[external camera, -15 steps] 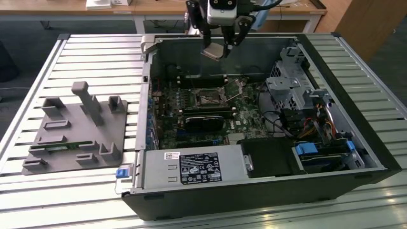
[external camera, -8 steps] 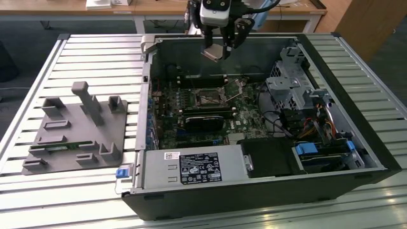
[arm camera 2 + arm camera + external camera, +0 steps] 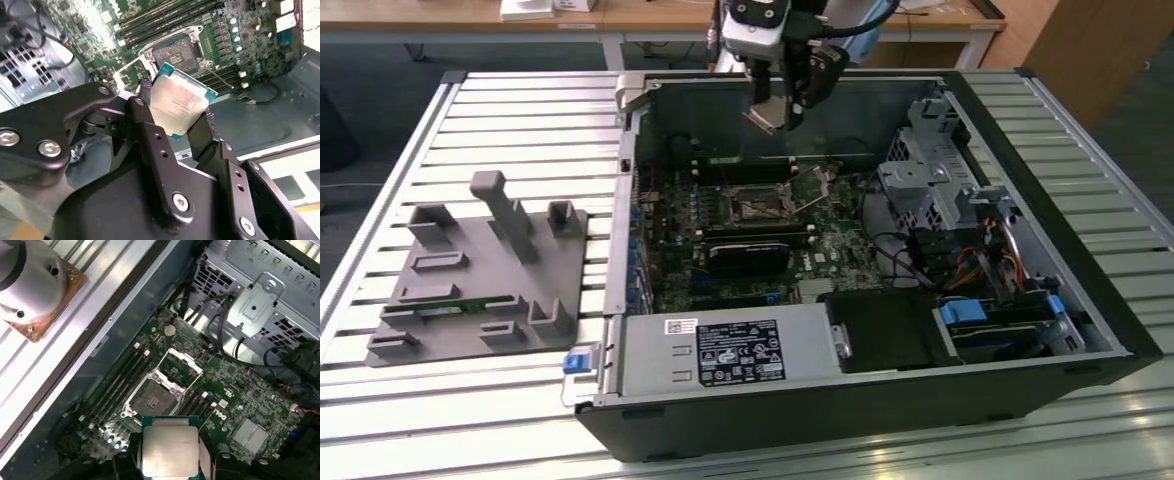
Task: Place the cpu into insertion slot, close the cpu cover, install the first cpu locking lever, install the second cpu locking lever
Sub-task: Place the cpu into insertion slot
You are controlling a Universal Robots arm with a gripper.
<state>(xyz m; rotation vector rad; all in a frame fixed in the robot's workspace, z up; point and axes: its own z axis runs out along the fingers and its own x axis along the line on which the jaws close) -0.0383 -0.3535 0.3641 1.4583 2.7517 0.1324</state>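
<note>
The gripper (image 3: 177, 105) pinches the cpu (image 3: 167, 449) clear of the open insertion slot (image 3: 154, 399), and the exterior view adds a grey fixture (image 3: 460, 290).

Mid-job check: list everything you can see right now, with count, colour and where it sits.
computer case: one, black, open, on the table.
table: one, silver slats, under the case.
fixture tray: one, grey, on the table, to the exterior view's left of the case.
motherboard: one, green, inside the case.
insertion slot: one, silver-framed, empty, on the motherboard.
cpu cover: one, silver, swung open beside the slot.
power supply: one, silver-grey, inside the case, nearest the exterior camera.
drive cage: one, silver, exterior view's right of the motherboard.
cpu: one, silver face, held above the motherboard, not yet in the slot.
tool: one, black, shut on the cpu.
</note>
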